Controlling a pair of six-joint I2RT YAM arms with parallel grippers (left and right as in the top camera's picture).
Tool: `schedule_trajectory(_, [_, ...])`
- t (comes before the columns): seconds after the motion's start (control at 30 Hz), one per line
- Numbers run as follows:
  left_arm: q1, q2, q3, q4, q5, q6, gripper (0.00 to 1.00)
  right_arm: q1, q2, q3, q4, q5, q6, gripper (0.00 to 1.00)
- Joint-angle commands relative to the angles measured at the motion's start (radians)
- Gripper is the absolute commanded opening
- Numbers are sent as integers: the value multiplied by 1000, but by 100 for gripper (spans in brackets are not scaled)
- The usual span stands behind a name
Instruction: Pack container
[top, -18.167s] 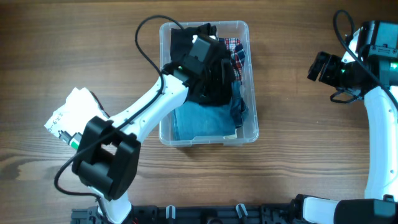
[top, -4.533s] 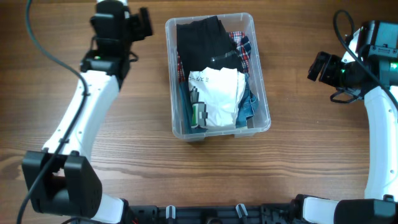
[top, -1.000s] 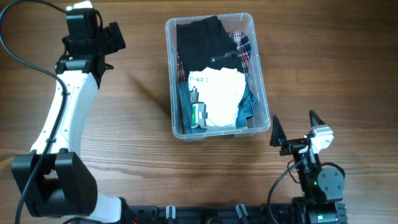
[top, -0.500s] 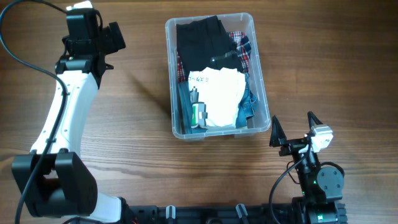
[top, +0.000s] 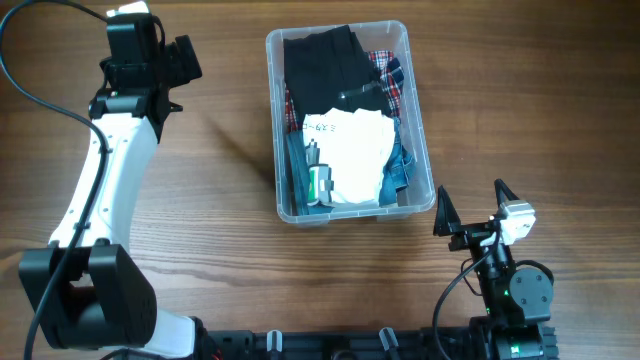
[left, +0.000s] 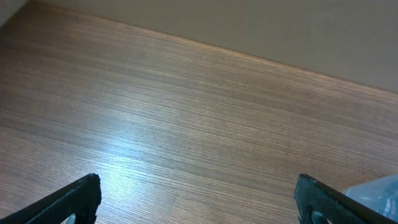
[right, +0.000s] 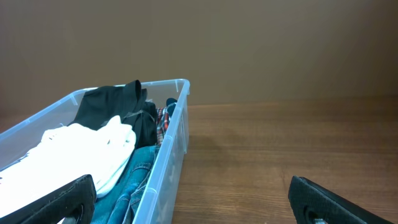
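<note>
At the far left, the left gripper (left: 198, 190) hangs released over bare wood, its fingertips spread wide in its wrist view and holding nothing. It has sat in this spot for the last second, well apart from the container (top: 272, 110). The left part of the surface (top: 200, 230), where the white garment (top: 348, 150) lay some eighteen seconds ago, is now bare. That garment now lies in the middle of the container, on top of the denim (top: 402, 168). Just beyond it, at the far end, is the black garment (top: 320, 65), with a strip of plaid cloth (top: 392, 80) along the right wall. The container itself stands in the centre, turned a little askew from its earlier position. Near and to the right, the right gripper (right: 191, 186) has come down from the far right edge to a folded pose just beside the container's near right corner. It too is released and empty, and has not moved for the last second. With nothing loose left on the surface and both arms withdrawn, the packing looks finished, or very close to it.
</note>
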Motion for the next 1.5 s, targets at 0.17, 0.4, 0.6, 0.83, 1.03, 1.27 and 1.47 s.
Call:
schedule_trajectory(0.17, [-27, -182, -6, -134, 2, 12, 100, 2, -14, -1, 3, -15, 19, 100])
schedule_trajectory(0.4, [-80, -507, -65, -165, 2, 12, 100, 2, -14, -1, 3, -15, 18, 100])
schedule_trajectory(0.6, [-88, -851, -212, -166, 2, 12, 100, 2, -14, -1, 3, -15, 18, 100])
schedule_trajectory(0.83, [-88, -1211, -444, -180, -137, 50, 100, 2, -14, -1, 3, -15, 18, 100])
schedule_trajectory(1.03, [-87, -1392, -624, -232, -137, 49, 100, 2, -14, -1, 3, -15, 18, 100])
schedule_trajectory(1.27, [-87, -1519, -843, -273, -119, 49, 100, 2, -14, -1, 3, -15, 18, 100])
schedule_trajectory(1.47, [-87, -1588, -899, -551, -123, 50, 100, 2, -14, -1, 3, -15, 18, 100])
